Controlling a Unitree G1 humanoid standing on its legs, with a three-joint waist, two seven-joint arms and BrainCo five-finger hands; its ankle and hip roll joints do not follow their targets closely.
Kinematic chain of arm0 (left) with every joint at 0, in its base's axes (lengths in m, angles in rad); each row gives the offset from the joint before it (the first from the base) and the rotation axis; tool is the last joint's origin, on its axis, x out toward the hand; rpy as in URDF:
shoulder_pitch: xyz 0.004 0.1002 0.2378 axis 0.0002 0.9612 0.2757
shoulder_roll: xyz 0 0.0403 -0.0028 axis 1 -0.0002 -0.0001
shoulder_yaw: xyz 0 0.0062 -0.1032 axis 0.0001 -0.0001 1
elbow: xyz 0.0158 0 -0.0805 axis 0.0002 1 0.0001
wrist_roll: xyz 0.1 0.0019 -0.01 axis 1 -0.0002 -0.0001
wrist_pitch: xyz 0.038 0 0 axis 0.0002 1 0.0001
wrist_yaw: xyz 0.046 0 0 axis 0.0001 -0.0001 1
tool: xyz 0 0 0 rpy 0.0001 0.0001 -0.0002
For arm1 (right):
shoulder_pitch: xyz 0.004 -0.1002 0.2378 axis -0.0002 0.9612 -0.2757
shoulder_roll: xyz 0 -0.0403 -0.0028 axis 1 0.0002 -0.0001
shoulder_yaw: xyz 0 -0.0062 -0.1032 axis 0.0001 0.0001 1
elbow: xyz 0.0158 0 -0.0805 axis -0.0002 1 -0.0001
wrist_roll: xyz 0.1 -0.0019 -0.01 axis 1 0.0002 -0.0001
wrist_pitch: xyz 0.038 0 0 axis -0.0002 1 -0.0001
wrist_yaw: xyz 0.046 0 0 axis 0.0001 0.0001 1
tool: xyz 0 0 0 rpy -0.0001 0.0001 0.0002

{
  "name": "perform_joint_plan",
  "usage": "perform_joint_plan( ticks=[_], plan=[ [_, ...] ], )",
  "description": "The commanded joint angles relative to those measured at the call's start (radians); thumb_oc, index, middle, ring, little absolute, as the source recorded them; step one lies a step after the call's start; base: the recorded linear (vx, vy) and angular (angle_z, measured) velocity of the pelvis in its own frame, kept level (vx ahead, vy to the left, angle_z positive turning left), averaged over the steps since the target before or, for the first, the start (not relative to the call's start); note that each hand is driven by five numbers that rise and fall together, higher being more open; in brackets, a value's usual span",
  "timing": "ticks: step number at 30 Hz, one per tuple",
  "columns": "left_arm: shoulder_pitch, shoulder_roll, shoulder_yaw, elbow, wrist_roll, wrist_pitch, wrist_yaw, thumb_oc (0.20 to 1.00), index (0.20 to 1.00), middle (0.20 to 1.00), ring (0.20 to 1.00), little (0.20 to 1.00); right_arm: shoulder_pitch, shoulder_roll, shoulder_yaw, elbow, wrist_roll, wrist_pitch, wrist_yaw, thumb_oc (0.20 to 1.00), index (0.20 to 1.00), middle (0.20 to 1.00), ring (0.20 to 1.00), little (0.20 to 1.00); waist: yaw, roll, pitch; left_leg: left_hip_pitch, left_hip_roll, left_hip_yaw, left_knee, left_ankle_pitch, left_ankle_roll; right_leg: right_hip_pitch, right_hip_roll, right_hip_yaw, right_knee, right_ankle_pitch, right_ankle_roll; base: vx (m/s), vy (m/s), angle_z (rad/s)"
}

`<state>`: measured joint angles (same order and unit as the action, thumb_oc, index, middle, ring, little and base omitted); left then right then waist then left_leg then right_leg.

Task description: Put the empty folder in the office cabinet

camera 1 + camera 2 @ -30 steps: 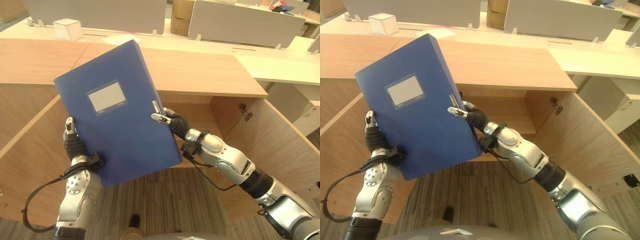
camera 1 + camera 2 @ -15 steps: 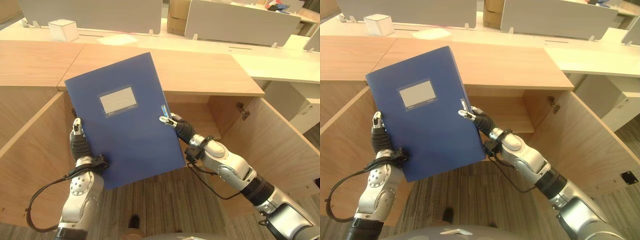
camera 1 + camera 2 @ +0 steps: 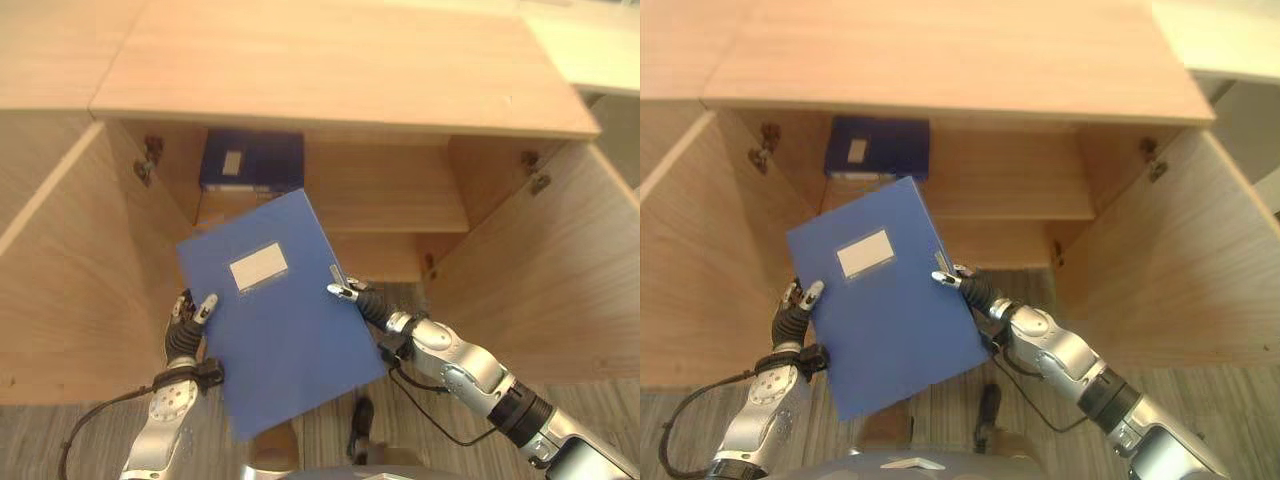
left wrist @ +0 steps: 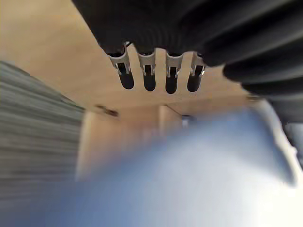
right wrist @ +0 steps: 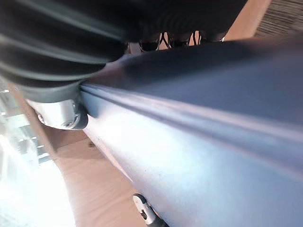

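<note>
Blue folder (image 3: 283, 325) is up in the air in front of the open cabinet (image 3: 330, 100), so you've got it held in your right hand while the left lets go, tilted with its label side facing the head camera and its top corner leaning toward the cabinet opening. It's not inside yet, it sits just outside and below the shelf (image 3: 385, 210) level.

Your left hand (image 3: 186, 325) is on the folder's left edge in the upper half. In its wrist view the fingers (image 4: 148, 73) look straight and spread side by side, not wrapped around anything, so it's more of an open hand letting go of the folder's edge than a grip.

Your right hand (image 3: 362, 300) is on the right edge about halfway up. From the head views you can see a fingertip lying over the front cover, and in the right wrist view the folder's edge sits squeezed between the thumb (image 5: 146, 215) on one face and the fingers on the other, so that one's pinching it.

Inside the cabinet, up on the shelf at the left back, there's a second blue folder (image 3: 252, 160) already lying there with a pale label. Both cabinet doors (image 3: 60, 270) are swung wide open either side of the arms.
</note>
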<state>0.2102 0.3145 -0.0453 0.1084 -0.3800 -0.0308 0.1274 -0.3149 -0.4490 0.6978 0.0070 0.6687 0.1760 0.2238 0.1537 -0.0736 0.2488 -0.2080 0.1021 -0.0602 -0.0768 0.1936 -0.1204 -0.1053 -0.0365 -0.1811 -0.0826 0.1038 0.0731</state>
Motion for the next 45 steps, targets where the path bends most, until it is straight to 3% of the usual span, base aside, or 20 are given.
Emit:
perform_joint_plan(
  ticks=[1, 9, 11, 18, 19, 20, 21, 22, 23, 29, 34, 35, 41, 45],
  plan=[
    [-0.008, 0.116, 0.022, 0.000, 0.115, -0.022, 0.014, 1.000, 1.000, 1.000, 1.000, 1.000, -0.060, 0.042, -0.022, -0.111, 0.005, -0.085, 0.009, 0.200, 0.200, 0.200, 0.200, 0.200, 0.027, -0.060, 0.043, -0.041, -0.006, 0.009, -0.010, -0.077, 0.006, 0.000, -0.099, 0.001, 0.038, -0.107, 0.074, -0.04, -0.012, 0.07],
    [0.007, 0.120, 0.026, 0.012, 0.142, -0.020, 0.023, 1.000, 1.000, 1.000, 1.000, 1.000, -0.044, 0.038, -0.031, -0.133, 0.007, -0.107, -0.005, 0.200, 0.200, 0.200, 0.200, 0.200, 0.038, -0.063, 0.080, -0.078, -0.005, 0.005, -0.010, -0.068, 0.002, -0.031, -0.096, -0.004, 0.032, -0.097, 0.076, -0.03, -0.012, 0.05],
    [-0.001, 0.118, 0.018, 0.018, 0.155, -0.025, 0.056, 1.000, 1.000, 1.000, 1.000, 1.000, -0.039, 0.061, -0.082, -0.133, 0.020, -0.151, -0.054, 0.200, 0.200, 0.200, 0.200, 0.200, 0.042, -0.061, 0.115, -0.119, -0.008, -0.001, -0.010, -0.063, 0.002, -0.064, -0.097, -0.006, 0.024, -0.086, 0.078, -0.09, -0.008, 0.03],
    [-0.038, 0.113, -0.021, 0.047, 0.163, -0.045, 0.131, 1.000, 1.000, 1.000, 1.000, 1.000, -0.086, 0.161, -0.238, -0.072, 0.119, -0.302, -0.216, 0.200, 0.200, 0.200, 0.200, 0.200, 0.037, -0.045, 0.151, -0.176, -0.020, -0.009, -0.010, -0.052, 0.007, -0.119, -0.100, -0.008, 0.024, -0.067, 0.083, -0.05, 0.023, 0.03],
    [-0.056, 0.115, -0.047, 0.061, 0.176, -0.054, 0.153, 1.000, 1.000, 1.000, 1.000, 1.000, -0.142, 0.202, -0.305, -0.017, 0.144, -0.365, -0.286, 0.200, 0.200, 0.200, 0.200, 0.200, 0.040, -0.037, 0.161, -0.189, -0.023, -0.009, -0.010, -0.051, 0.007, -0.129, -0.100, -0.007, 0.022, -0.066, 0.084, -0.04, 0.029, -0.01],
    [-0.058, 0.115, -0.047, 0.062, 0.176, -0.055, 0.153, 1.000, 1.000, 1.000, 1.000, 1.000, -0.143, 0.202, -0.306, -0.016, 0.144, -0.366, -0.286, 0.200, 0.200, 0.200, 0.200, 0.200, 0.040, -0.037, 0.160, -0.194, -0.024, -0.010, -0.010, -0.048, 0.007, -0.133, -0.100, -0.008, 0.022, -0.063, 0.084, -0.03, 0.024, -0.04],
    [-0.074, 0.124, -0.070, 0.078, 0.194, -0.065, 0.172, 1.000, 1.000, 1.000, 1.000, 1.000, -0.214, 0.232, -0.365, 0.058, 0.165, -0.420, -0.356, 0.200, 0.200, 0.200, 0.200, 0.200, 0.048, -0.029, 0.166, -0.203, -0.026, -0.013, -0.010, -0.049, 0.006, -0.140, -0.102, -0.011, 0.020, -0.063, 0.085, -0.01, 0.010, -0.05],
    [-0.076, 0.124, -0.070, 0.078, 0.194, -0.065, 0.172, 1.000, 1.000, 1.000, 1.000, 1.000, -0.215, 0.231, -0.366, 0.059, 0.165, -0.420, -0.355, 0.200, 0.200, 0.200, 0.200, 0.200, 0.048, -0.029, 0.165, -0.207, -0.027, -0.014, -0.010, -0.045, 0.007, -0.144, -0.103, -0.011, 0.020, -0.060, 0.085, 0.00, 0.000, 0.00],
    [-0.102, 0.137, -0.089, 0.101, 0.216, -0.073, 0.196, 1.000, 1.000, 1.000, 1.000, 1.000, -0.301, 0.238, -0.433, 0.145, 0.178, -0.463, -0.426, 0.200, 0.200, 0.200, 0.200, 0.200, 0.057, -0.022, 0.172, -0.219, -0.027, -0.018, -0.010, -0.047, 0.005, -0.151, -0.104, -0.016, 0.018, -0.061, 0.085, -0.01, 0.002, 0.03],
    [-0.174, 0.177, -0.138, 0.152, 0.269, -0.089, 0.242, 1.000, 1.000, 1.000, 1.000, 1.000, -0.497, 0.211, -0.588, 0.346, 0.173, -0.543, -0.581, 0.200, 0.200, 0.200, 0.200, 0.200, 0.085, -0.010, 0.186, -0.256, -0.038, -0.036, -0.010, -0.045, 0.001, -0.166, -0.105, -0.034, 0.003, -0.058, 0.088, 0.00, -0.011, 0.09],
    [-0.210, 0.192, -0.167, 0.162, 0.282, -0.097, 0.269, 1.000, 1.000, 1.000, 1.000, 1.000, -0.601, 0.190, -0.653, 0.499, 0.159, -0.557, -0.677, 0.200, 0.200, 0.200, 0.200, 0.200, 0.104, 0.004, 0.203, -0.285, -0.045, -0.050, -0.007, -0.043, 0.000, -0.184, -0.106, -0.042, 0.001, -0.060, 0.089, -0.01, -0.009, 0.07],
    [-0.226, 0.207, -0.183, 0.154, 0.285, -0.106, 0.280, 1.000, 1.000, 1.000, 1.000, 1.000, -0.668, 0.161, -0.677, 0.608, 0.164, -0.557, -0.727, 0.200, 0.200, 0.200, 0.200, 0.200, 0.115, 0.010, 0.211, -0.305, -0.050, -0.058, -0.007, -0.041, -0.001, -0.194, -0.106, -0.048, -0.001, -0.062, 0.089, -0.02, -0.019, 0.07],
    [-0.265, 0.236, -0.218, 0.131, 0.302, -0.113, 0.315, 1.000, 1.000, 1.000, 1.000, 1.000, -0.843, 0.088, -0.757, 0.853, 0.273, -0.575, -0.811, 0.200, 0.200, 0.200, 0.200, 0.200, 0.149, 0.023, 0.231, -0.356, -0.059, -0.076, -0.006, -0.036, -0.006, -0.230, -0.104, -0.064, -0.003, -0.067, 0.090, -0.01, -0.033, 0.13],
    [-0.279, 0.248, -0.218, 0.129, 0.325, -0.112, 0.334, 1.000, 1.000, 1.000, 1.000, 1.000, -0.916, 0.030, -0.750, 0.934, 0.331, -0.574, -0.837, 0.200, 0.200, 0.200, 0.200, 0.200, 0.173, 0.011, 0.246, -0.393, -0.064, -0.087, -0.004, -0.034, -0.008, -0.255, -0.099, -0.071, -0.005, -0.073, 0.094, 0.00, -0.030, 0.12]
  ],
)
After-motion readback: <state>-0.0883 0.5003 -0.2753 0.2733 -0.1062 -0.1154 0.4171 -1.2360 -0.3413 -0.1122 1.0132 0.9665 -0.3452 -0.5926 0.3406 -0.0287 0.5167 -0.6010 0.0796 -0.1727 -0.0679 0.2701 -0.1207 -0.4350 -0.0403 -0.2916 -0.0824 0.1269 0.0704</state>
